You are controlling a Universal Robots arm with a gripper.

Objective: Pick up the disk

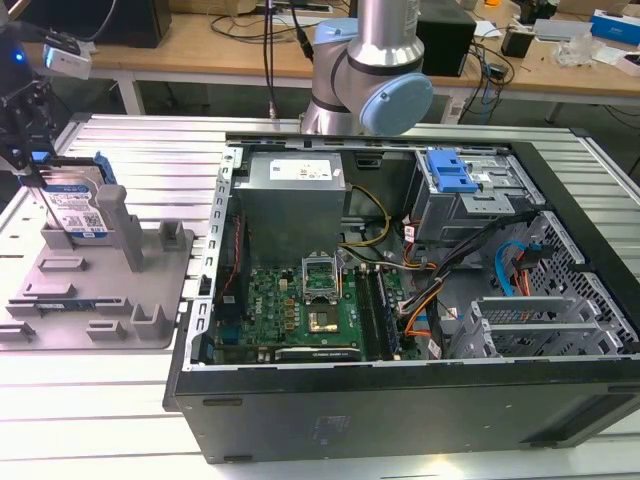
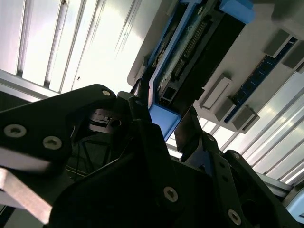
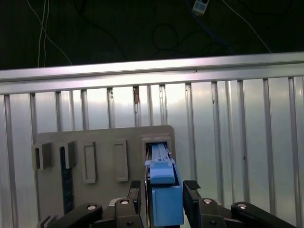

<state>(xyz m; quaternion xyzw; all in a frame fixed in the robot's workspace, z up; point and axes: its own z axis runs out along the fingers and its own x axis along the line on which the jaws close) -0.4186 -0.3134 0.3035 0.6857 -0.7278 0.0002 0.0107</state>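
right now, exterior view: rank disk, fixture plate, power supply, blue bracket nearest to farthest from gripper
1. disk, at the gripper
2. fixture plate, beneath the disk
3. power supply, inside the case
4. blue bracket, toward the exterior view's right

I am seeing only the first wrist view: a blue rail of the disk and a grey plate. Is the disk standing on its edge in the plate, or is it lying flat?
Observer: In the exterior view the disk stands upright on its edge in the fixture plate, with the gripper at its top.
Operator: What is beside the plate?
Observer: An open computer case lies close by, on the exterior view's right of the plate.
Operator: Which side has the label?
Observer: The label faces the exterior camera, partly behind a grey post of the plate.
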